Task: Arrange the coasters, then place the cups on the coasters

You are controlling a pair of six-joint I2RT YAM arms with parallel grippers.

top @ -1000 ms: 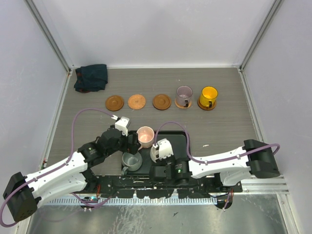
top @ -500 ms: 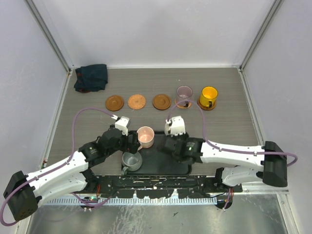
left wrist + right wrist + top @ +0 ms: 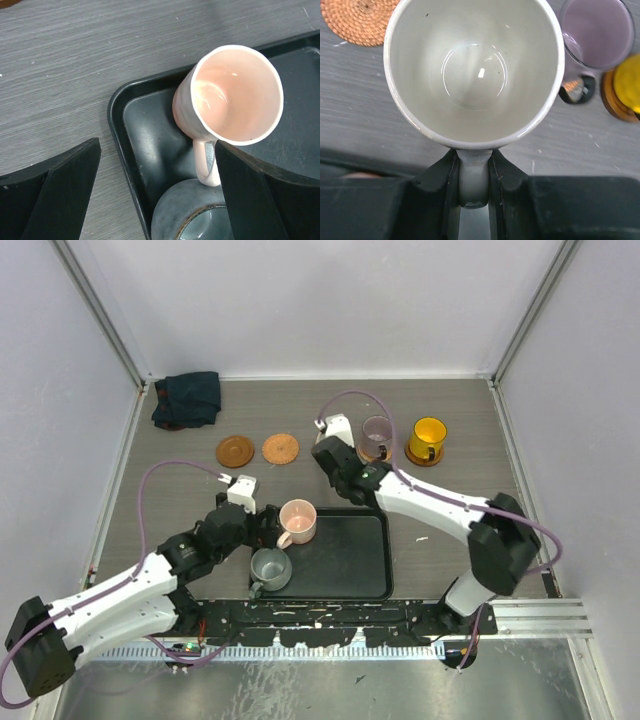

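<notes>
My right gripper [image 3: 472, 192] is shut on the handle of the cream-white cup [image 3: 472, 70], holding it upright above the table at the row of coasters. From above, this gripper [image 3: 338, 448] hides that cup and whatever lies under it. A dark coaster [image 3: 235, 451] and a woven orange coaster [image 3: 280, 448] lie bare to its left. The mauve cup [image 3: 377, 433] and yellow cup [image 3: 428, 438] each stand on a coaster to its right. My left gripper [image 3: 155, 170] is open over the tray corner, astride the pink cup's [image 3: 235, 95] handle and the grey-green cup [image 3: 192, 215].
The black tray [image 3: 360, 570] lies near the front, with the pink and grey-green cups at its left end. A dark cloth [image 3: 187, 398] is bunched in the back left corner. Walls close in the table on three sides.
My right arm has carried the cream-white cup from the tray up to the coaster row, beside the mauve cup. The left gripper has shifted only slightly and stays open.
</notes>
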